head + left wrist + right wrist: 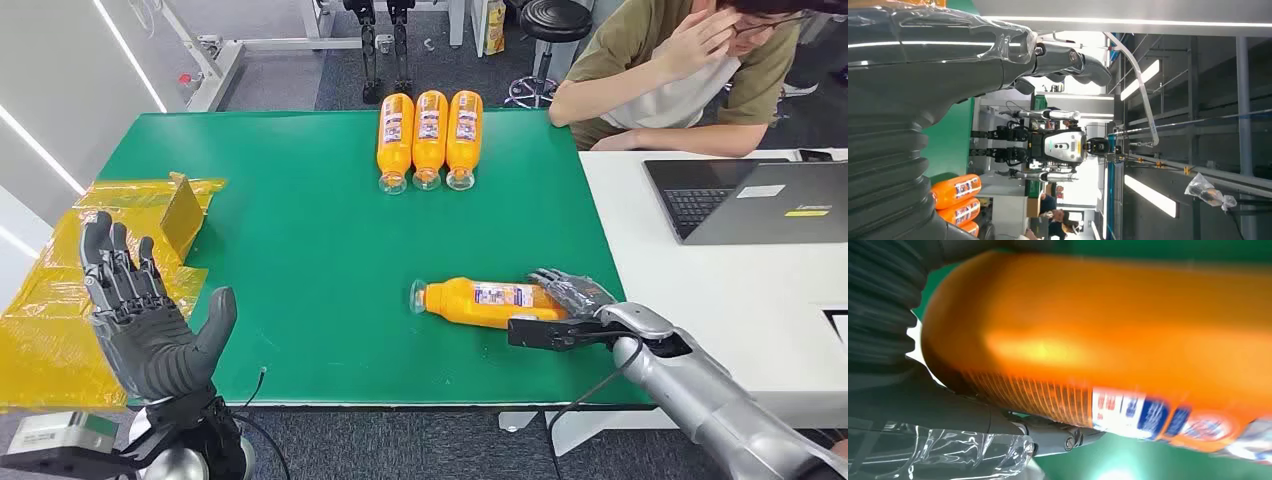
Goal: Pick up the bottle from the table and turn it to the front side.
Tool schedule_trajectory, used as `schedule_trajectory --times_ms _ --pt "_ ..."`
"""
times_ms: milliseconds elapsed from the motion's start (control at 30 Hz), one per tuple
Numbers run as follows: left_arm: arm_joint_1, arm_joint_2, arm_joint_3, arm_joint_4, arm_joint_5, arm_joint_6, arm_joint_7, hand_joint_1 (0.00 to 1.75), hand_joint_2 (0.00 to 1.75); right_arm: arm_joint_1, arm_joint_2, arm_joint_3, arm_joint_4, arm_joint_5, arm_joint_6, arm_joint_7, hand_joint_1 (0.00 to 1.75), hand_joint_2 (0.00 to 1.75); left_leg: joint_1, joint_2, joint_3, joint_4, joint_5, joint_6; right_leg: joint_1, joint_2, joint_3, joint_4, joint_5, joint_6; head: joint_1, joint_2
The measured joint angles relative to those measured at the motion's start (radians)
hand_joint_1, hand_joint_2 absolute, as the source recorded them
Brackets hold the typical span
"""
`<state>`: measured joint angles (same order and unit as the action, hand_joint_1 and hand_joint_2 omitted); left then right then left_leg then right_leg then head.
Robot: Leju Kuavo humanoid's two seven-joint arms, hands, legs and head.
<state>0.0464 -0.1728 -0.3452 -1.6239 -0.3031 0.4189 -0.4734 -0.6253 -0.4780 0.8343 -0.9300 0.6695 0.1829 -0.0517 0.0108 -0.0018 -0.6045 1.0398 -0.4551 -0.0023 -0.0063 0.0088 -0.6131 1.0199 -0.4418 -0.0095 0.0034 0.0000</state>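
On the green table (300,250), near its front edge and right of centre, an orange bottle (480,302) is seen lying on its side, with its clear-capped neck pointing toward the robot's left and its label turned upward. Its base end is wrapped by the right hand (565,305): dark fingers (570,288) are curled over the far side of the bottle, and the thumb is laid along the near side. In the right wrist view the bottle (1108,340) is shown close up, blurred, pressed against the palm, with the fingers (1048,435) lying beneath its striped label edge. Whether the bottle is lifted or resting on the cloth cannot be told.

At the table's front left corner, the left hand (150,320) is held up with the palm facing forward, the fingers (110,260) spread apart and nothing held in it. In the left wrist view the same hand (923,75) is seen with its thumb (1073,62) extended freely.

At the far edge of the table, three more orange bottles (430,140) are laid side by side, touching, with caps pointing toward the robot. Yellow plastic sheeting (60,300) is draped over the table's left end. On the adjoining white desk (720,300) an open laptop (760,200) is placed, and a person (680,70) is seated behind it.
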Motion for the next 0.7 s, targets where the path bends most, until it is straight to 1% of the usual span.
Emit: schedule_trajectory --times_ms 300,467,533,567,633,700 --pt "0.002 0.000 0.000 0.000 -0.001 0.000 -0.004 0.00 1.75 0.006 0.021 -0.002 0.016 0.005 -0.036 -0.002 1.75 1.75 0.000 0.000 0.001 0.000 0.000 0.000 0.000 0.000 0.000 0.000 0.001 0.000 0.000 0.000" --pt "0.010 0.001 0.000 0.000 -0.001 0.007 -0.022 0.00 1.75 0.031 0.043 -0.025 0.014 0.042 -0.106 -0.008 1.75 1.75 0.000 0.000 0.000 0.000 0.000 0.000 0.000 0.000 0.000 0.000 0.001 -0.001 0.000 0.000" --pt "0.016 0.000 0.000 0.000 0.000 0.014 -0.032 0.00 1.75 0.051 0.061 -0.040 0.009 0.076 -0.190 -0.016 1.75 1.75 0.000 -0.001 -0.001 0.000 0.000 0.000 0.000 0.000 0.000 0.000 0.000 -0.001 0.000 0.000" --pt "0.019 -0.001 0.001 0.000 0.001 0.018 -0.036 0.00 1.75 0.067 0.076 -0.052 0.003 0.088 -0.258 -0.025 1.75 1.75 0.000 -0.001 -0.001 0.000 0.000 0.000 0.000 -0.001 -0.001 0.001 0.000 -0.001 0.000 0.000" --pt "0.025 -0.005 0.001 0.000 0.006 0.020 -0.042 0.00 1.75 0.106 0.119 -0.092 -0.023 0.086 -0.433 -0.053 1.75 1.75 0.000 -0.002 -0.003 0.000 0.001 -0.001 0.000 -0.001 -0.002 0.001 0.000 -0.001 0.000 0.000" --pt "0.026 -0.010 0.001 0.000 0.012 0.018 -0.045 0.00 1.75 0.146 0.172 -0.145 -0.067 0.049 -0.605 -0.097 1.75 1.75 0.000 -0.001 -0.003 0.000 0.001 -0.001 0.000 0.000 -0.003 0.002 0.000 -0.001 0.000 0.000"
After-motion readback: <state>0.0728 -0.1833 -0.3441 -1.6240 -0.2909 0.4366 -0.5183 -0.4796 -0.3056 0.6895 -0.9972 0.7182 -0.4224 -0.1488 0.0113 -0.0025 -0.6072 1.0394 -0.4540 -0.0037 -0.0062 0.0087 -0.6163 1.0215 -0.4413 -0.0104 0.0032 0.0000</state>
